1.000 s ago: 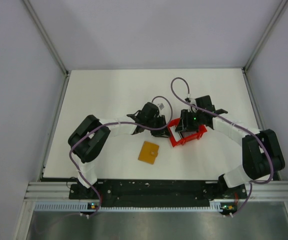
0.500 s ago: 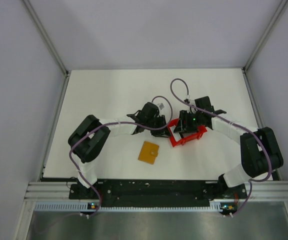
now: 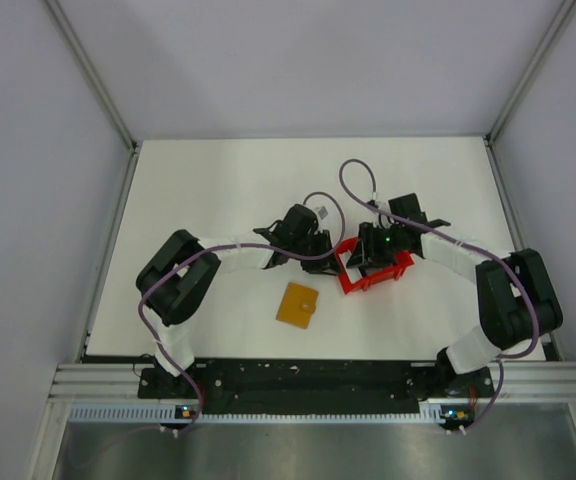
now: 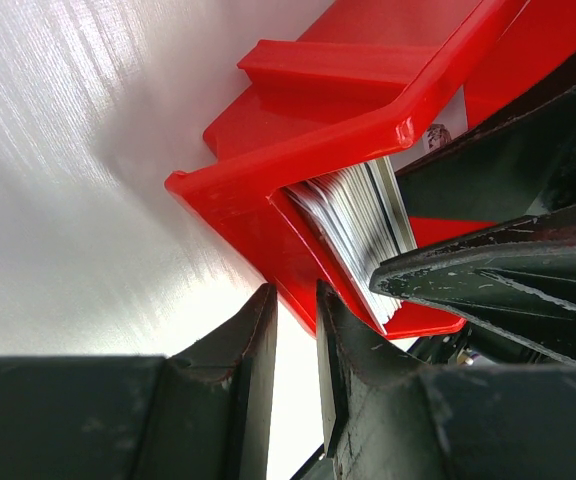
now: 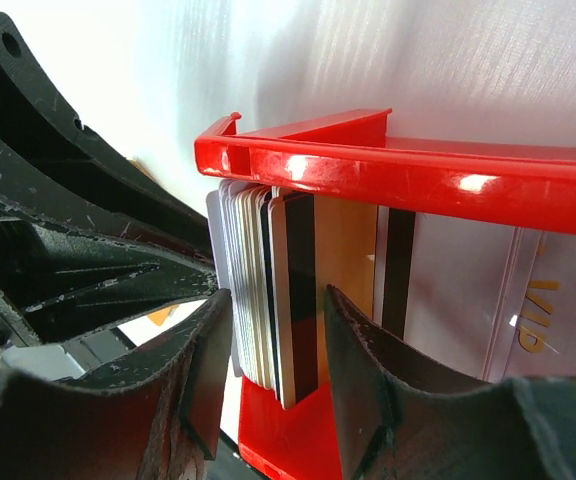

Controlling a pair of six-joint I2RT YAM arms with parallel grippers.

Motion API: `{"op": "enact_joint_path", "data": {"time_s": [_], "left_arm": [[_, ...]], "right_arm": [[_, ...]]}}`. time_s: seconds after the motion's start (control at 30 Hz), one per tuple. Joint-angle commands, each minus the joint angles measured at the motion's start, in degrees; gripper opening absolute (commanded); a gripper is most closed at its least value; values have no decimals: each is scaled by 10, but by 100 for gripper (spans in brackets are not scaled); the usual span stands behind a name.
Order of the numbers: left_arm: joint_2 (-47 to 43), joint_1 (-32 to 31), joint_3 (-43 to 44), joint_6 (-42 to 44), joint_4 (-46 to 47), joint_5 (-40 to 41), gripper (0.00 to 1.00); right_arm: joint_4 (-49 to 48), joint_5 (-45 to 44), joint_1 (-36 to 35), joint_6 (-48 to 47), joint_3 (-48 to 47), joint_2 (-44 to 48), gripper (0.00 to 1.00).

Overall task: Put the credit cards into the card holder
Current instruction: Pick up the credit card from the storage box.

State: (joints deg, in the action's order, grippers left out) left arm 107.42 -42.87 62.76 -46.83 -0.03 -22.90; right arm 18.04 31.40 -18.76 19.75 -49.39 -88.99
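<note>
The orange-brown card holder (image 3: 298, 304) lies flat on the table, in front of both grippers. The credit cards stand on edge as a stack of several in the red tray (image 3: 377, 277). The stack (image 5: 268, 290) shows a grey-white card with a dark stripe (image 5: 303, 300) on its outer face, and its edges show in the left wrist view (image 4: 353, 225). My right gripper (image 5: 273, 335) is open, one finger on each side of the stack. My left gripper (image 4: 296, 320) stands at the tray's left corner, jaws narrowly apart with nothing between them.
The red tray's raised rim (image 5: 388, 165) runs just beyond the cards, with a white VIP card (image 5: 528, 300) lying inside it. The two grippers (image 3: 320, 248) (image 3: 366, 255) are close together at the tray. White enclosure walls ring the table.
My right wrist has shifted slightly left over the tray. The left arm and the card holder have not moved.
</note>
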Motion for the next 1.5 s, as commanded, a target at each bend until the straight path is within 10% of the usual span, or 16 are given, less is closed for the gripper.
{"op": "enact_joint_path", "data": {"time_s": [0.0, 0.57, 0.83, 1.07, 1.27, 1.47], "left_arm": [[10, -3, 18, -4, 40, -2, 27], [11, -3, 19, -1, 41, -5, 27], [10, -3, 23, 0, 39, -6, 27], [10, -3, 23, 0, 38, -6, 26], [10, -3, 21, -2, 38, -5, 27], [10, -3, 21, -2, 39, -5, 27]], "right_arm": [[-22, 65, -4, 17, -11, 29, 41], [-25, 57, -4, 25, -1, 38, 38], [-35, 70, -4, 36, 3, 29, 15], [-47, 85, -4, 42, 6, 28, 32], [-55, 103, -4, 45, 8, 20, 19], [-67, 116, -3, 53, 16, 24, 28]]}}
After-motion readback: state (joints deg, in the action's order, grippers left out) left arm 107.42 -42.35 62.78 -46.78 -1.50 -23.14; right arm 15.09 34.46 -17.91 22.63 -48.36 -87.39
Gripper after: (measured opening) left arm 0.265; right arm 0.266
